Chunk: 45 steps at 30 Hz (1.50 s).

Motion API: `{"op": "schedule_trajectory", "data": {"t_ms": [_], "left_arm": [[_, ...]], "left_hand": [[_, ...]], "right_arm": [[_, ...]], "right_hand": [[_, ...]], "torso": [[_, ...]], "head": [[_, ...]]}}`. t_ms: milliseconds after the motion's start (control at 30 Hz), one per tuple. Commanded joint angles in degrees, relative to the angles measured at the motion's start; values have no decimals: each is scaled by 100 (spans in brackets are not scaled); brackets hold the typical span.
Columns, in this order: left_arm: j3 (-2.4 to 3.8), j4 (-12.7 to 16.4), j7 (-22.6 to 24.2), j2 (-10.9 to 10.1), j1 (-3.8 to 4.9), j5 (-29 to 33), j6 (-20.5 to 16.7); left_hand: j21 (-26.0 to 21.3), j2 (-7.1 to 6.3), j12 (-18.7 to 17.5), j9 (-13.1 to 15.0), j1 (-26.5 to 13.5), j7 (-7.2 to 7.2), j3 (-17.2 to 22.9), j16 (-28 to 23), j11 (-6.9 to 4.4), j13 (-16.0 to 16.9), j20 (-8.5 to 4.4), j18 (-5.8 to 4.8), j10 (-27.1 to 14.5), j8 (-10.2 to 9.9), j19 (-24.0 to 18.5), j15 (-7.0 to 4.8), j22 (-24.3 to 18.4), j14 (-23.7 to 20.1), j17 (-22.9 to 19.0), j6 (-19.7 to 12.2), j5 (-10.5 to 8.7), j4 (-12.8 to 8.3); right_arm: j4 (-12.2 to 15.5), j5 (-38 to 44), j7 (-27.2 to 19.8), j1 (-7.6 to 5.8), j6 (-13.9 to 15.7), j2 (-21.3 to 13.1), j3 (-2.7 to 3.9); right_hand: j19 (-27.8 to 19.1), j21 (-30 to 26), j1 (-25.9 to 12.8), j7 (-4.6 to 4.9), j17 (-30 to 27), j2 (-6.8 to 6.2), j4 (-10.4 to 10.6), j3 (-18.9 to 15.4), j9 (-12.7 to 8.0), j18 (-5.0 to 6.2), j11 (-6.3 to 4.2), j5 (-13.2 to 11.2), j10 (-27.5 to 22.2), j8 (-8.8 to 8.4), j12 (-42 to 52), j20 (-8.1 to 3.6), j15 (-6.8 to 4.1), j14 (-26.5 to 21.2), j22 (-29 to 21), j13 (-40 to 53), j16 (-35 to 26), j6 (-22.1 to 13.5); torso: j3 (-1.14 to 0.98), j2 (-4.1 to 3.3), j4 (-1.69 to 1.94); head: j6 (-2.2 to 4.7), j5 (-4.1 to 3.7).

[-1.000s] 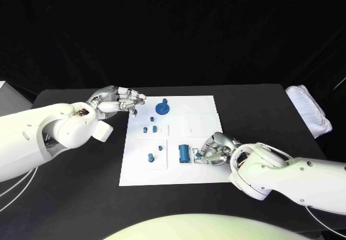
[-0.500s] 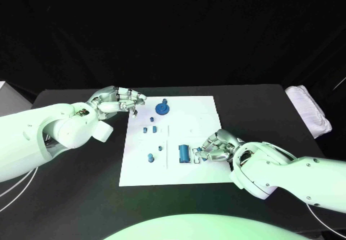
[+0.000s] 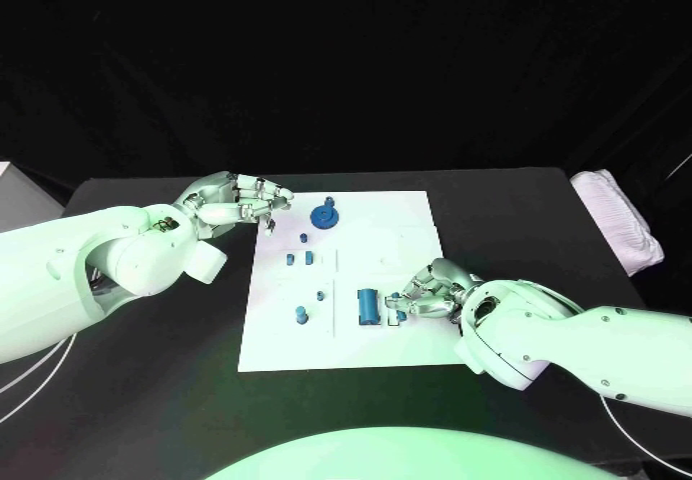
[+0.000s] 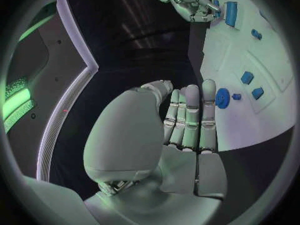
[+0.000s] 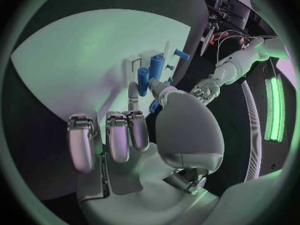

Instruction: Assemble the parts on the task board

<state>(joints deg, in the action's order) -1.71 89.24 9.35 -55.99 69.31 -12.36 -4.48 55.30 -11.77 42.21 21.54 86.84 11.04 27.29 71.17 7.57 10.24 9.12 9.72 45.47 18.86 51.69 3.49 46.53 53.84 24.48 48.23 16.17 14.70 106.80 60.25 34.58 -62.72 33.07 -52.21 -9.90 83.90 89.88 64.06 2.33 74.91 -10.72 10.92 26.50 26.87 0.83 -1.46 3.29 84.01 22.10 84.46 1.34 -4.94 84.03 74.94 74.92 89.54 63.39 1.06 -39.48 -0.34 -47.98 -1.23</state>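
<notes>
**Small blue part pinched beside the cylinder**

A small blue part [image 3: 397,317] is pinched by the right hand [image 3: 430,298] on the white board [image 3: 392,225], just right of the blue cylinder [image 3: 369,305]. The left hand [image 3: 231,203] is held curled and empty at the board's far left corner, near the blue disc [image 3: 326,215].

A matt white task board [image 3: 389,330] is seen on a matt black desk [image 3: 159,390]; glossy plastic clads the arms.
</notes>
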Motion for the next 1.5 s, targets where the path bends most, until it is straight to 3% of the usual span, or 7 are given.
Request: {"op": "schedule_trajectory", "data": {"t_ms": [33,767,1000,1500], "left_arm": [[3,13,13,5,3,-13,111],[3,18,-13,-3,3,-14,134],[3,19,-20,-9,3,-15,134],[2,13,-29,-10,3,-16,135]], "left_hand": [[7,46,0,10,-21,1,44,-21,0,5,17,86,-27,30,-7,22,9,-9,9,-52,21,4],[8,46,-1,11,-27,1,49,-23,0,5,17,86,-32,33,-8,23,10,-9,13,-55,21,0],[8,46,-1,11,-27,1,49,-23,0,5,17,86,-32,33,-8,23,10,-9,13,-55,21,0],[8,46,-1,11,-27,1,49,-23,0,5,17,86,-32,33,-8,23,10,-9,13,-55,21,0]], "right_arm": [[-50,99,135,-1,-313,44,-2],[-229,412,196,13,-328,242,-10],[-194,397,185,29,-419,273,-17],[-147,390,191,41,-415,255,-20]], "right_hand": [[610,12,-47,4,1453,-5,25,2,-6,-83,-30,21,442,14,19,-39,-29,585,1506,1291,19,29],[610,12,-32,-8,1440,-42,-11,5,2,-83,-39,27,443,23,19,-41,-33,582,1506,1292,13,21],[610,12,-74,4,1438,-114,-21,-32,8,-83,-32,21,443,30,18,-43,-33,582,1506,1294,12,8],[610,12,-267,16,1430,-141,91,-143,17,-83,-21,23,442,47,9,-39,-24,580,1506,1294,8,5]], "torso": [[-3,-3,-2],[-2,-2,2],[-3,-2,0],[-3,3,-4]], "head": [[-12,4],[-35,17],[-48,28],[-54,34]]}}
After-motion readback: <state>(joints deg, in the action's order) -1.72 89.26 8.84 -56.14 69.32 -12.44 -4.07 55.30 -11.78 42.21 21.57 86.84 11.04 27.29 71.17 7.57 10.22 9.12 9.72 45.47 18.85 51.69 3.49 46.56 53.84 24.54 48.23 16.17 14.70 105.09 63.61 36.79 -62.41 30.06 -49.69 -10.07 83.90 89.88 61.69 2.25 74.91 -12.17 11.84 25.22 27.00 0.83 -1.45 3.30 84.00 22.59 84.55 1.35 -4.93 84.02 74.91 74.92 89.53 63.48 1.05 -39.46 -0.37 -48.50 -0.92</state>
